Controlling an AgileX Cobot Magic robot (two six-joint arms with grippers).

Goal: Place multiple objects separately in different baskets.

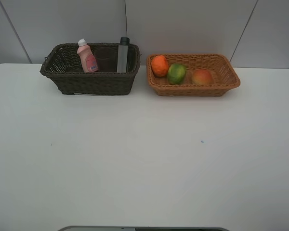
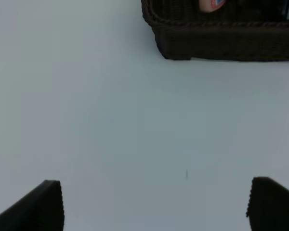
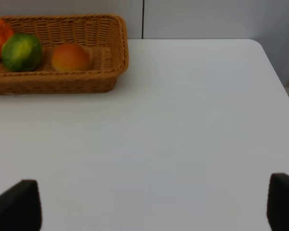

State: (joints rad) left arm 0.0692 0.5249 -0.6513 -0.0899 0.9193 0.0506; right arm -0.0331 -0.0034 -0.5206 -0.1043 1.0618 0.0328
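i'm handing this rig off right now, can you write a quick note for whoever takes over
Left gripper: open, empty, over bare table.
Right gripper: open, empty, over bare table.
Dark basket: pink bottle and a grey tumbler stand inside.
Tan basket: orange, green fruit, peach.
Done: five items sorted, bottles apart from fruit.
Left: nothing loose on the white table.

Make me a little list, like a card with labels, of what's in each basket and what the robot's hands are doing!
dark basket: pink bottle, tall grey bottle with dark cap, both upright
tan basket: orange, green fruit, peach, in a row
table: white
left hand: open, holding nothing, over the table near the dark basket
right hand: open, holding nothing, over the table near the tan basket
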